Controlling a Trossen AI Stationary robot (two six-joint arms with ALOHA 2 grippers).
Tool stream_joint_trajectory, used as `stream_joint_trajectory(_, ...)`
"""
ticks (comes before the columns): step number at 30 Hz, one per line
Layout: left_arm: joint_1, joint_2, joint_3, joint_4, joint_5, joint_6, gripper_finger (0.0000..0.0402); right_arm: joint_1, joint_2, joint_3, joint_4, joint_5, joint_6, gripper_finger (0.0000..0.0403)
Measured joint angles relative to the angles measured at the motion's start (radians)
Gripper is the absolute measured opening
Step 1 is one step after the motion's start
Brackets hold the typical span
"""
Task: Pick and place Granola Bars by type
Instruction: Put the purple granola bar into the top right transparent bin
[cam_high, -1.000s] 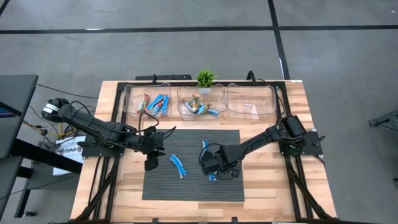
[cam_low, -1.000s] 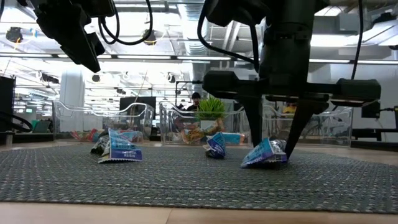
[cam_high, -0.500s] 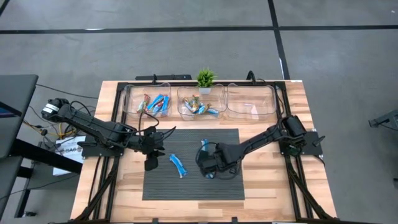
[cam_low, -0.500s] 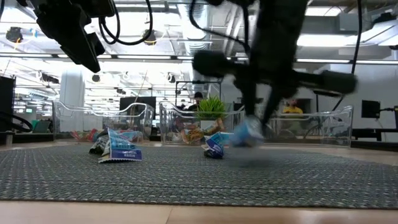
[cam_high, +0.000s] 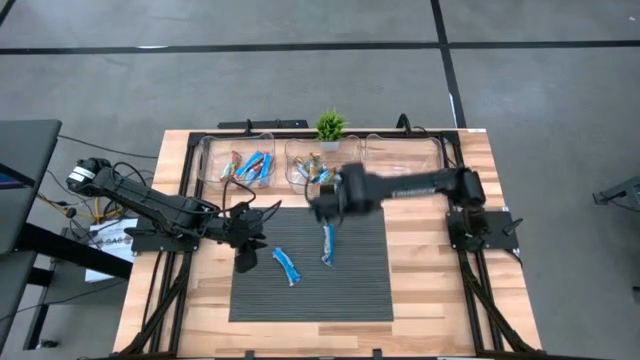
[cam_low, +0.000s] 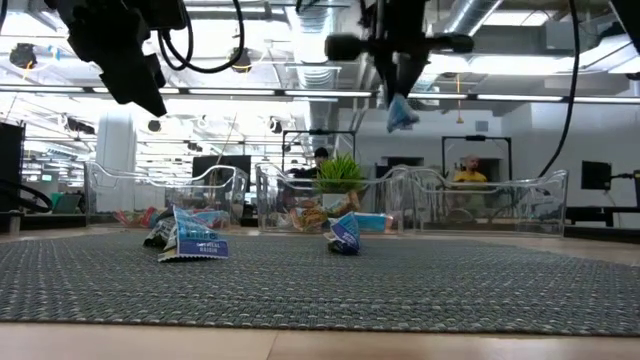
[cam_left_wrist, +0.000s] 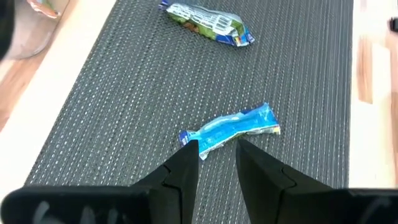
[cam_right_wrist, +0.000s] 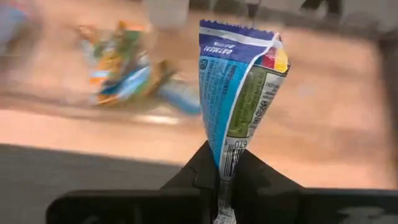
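Your right hand (cam_right_wrist: 219, 177) pinches a blue bar (cam_right_wrist: 239, 93) near the bins (cam_high: 320, 165) at 12 o'clock; two bars (cam_high: 287, 265) remain on the mat (cam_high: 310, 285).

The high view looks straight down on the whole mat (cam_high: 310, 262). The low view sits at the mat's (cam_low: 320, 290) near edge, level, facing the room. Each wrist view looks close along its arm's fingers; the left one shares the mat (cam_left_wrist: 124, 93).
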Motion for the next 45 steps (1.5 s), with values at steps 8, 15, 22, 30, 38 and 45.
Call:
stream_joint_trajectory(8,0.0,0.0,0.0,0.032,-0.04,-0.103,0.0098,-0.206,-0.103,-0.037,-0.007,0.043,-0.279,0.0017)
stream_joint_trajectory(15,0.01,0.0,0.0,0.056,-0.067,-0.138,0.0098,-0.313,-0.24,-0.232,-0.015,0.048,-0.355,0.0011)
stream_joint_trajectory(22,0.041,0.0,0.0,0.057,-0.073,-0.141,0.0098,-0.363,-0.366,-0.462,0.123,0.009,-0.422,0.0016)
stream_joint_trajectory(30,0.075,0.0,0.0,0.058,-0.072,-0.143,0.0098,-0.424,-0.382,-0.507,0.17,-0.01,-0.498,0.0086)
stream_joint_trajectory(38,0.08,0.0,0.0,0.097,-0.073,-0.154,0.0098,-0.434,-0.379,-0.507,0.203,-0.012,-0.571,0.0172)
stream_joint_trajectory(45,0.08,0.0,0.0,0.105,-0.083,-0.159,0.0098,-0.348,-0.379,-0.507,0.357,-0.234,-0.571,0.0214)
